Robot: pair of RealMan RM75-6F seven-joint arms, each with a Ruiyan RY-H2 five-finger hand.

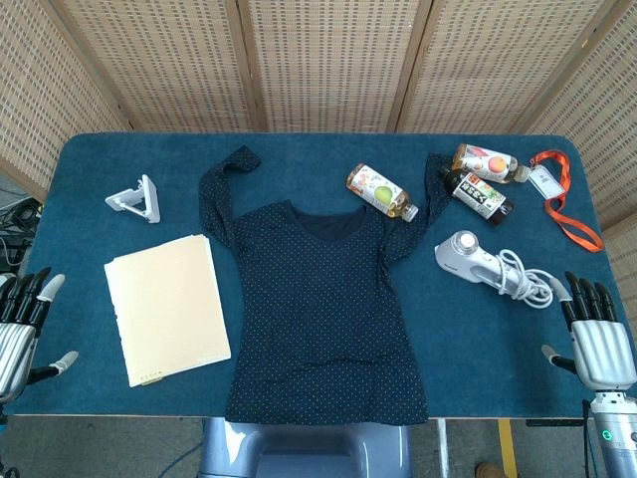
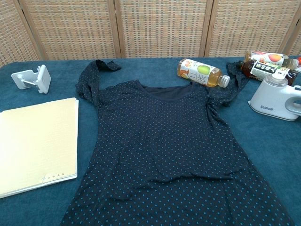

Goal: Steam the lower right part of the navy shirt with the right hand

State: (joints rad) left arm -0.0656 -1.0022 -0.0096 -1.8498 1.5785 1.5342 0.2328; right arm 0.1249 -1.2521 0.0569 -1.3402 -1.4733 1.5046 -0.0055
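Note:
The navy dotted shirt lies flat in the middle of the blue table, collar away from me, hem at the near edge. A white handheld steamer lies to the shirt's right, its coiled cord trailing toward the right edge. My right hand hovers at the table's near right edge, fingers apart and holding nothing, a short way right of the steamer cord. At the near left edge my left hand is also empty with its fingers spread. The chest view shows neither hand.
A cream folder lies left of the shirt. Behind it stands a white phone stand. Three drink bottles and an orange lanyard lie at the back right.

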